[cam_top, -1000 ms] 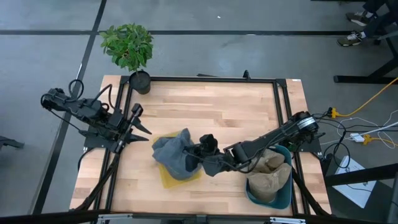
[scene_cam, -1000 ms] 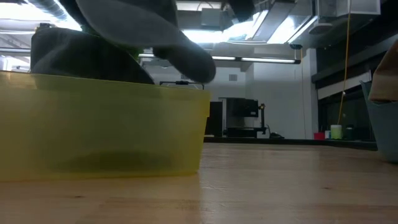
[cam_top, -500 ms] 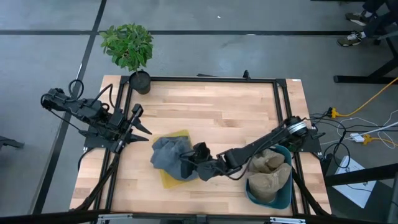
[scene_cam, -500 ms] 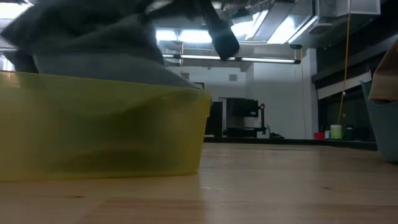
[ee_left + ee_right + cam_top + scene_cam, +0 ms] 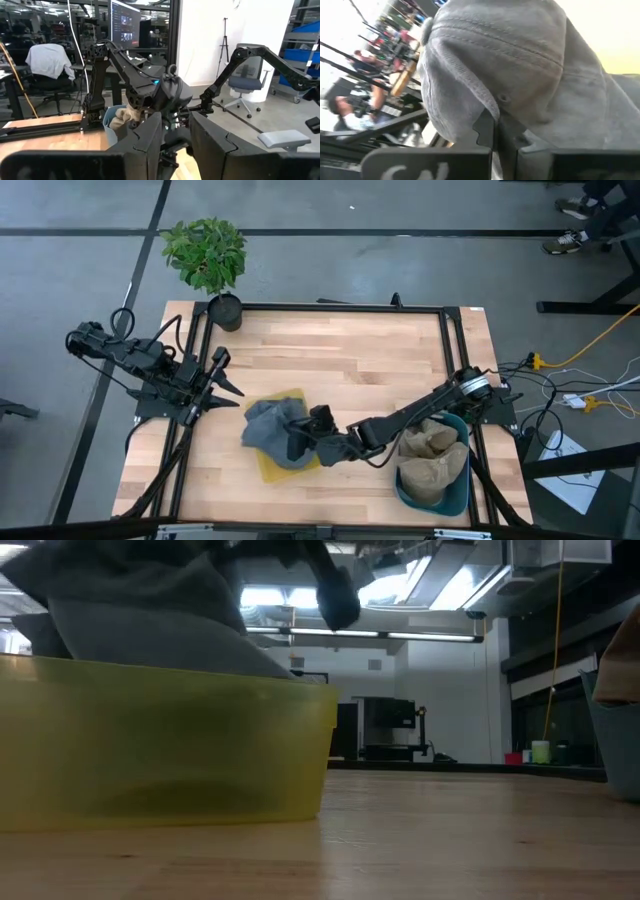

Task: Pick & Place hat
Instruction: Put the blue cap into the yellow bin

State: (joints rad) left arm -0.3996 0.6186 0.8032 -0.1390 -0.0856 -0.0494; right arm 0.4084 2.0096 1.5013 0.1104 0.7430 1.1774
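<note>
The hat, grey, sits bunched over the yellow tub, covering most of it, with yellow rim showing on its near and far sides. In the low view the hat bulges above the tub wall. The right gripper is at the hat's right part, over the tub, clamped tight on a fold of the grey cloth; the right wrist view shows the hat pinched between its fingers. The right arm reaches across the table from the blue bin, which holds tan hats and stands well to the right of the tub. The left gripper waits to the left of the tub, clear of the hat, fingers partly apart and holding nothing. A potted plant stands at the table's far left corner, well away from the tub.
</note>
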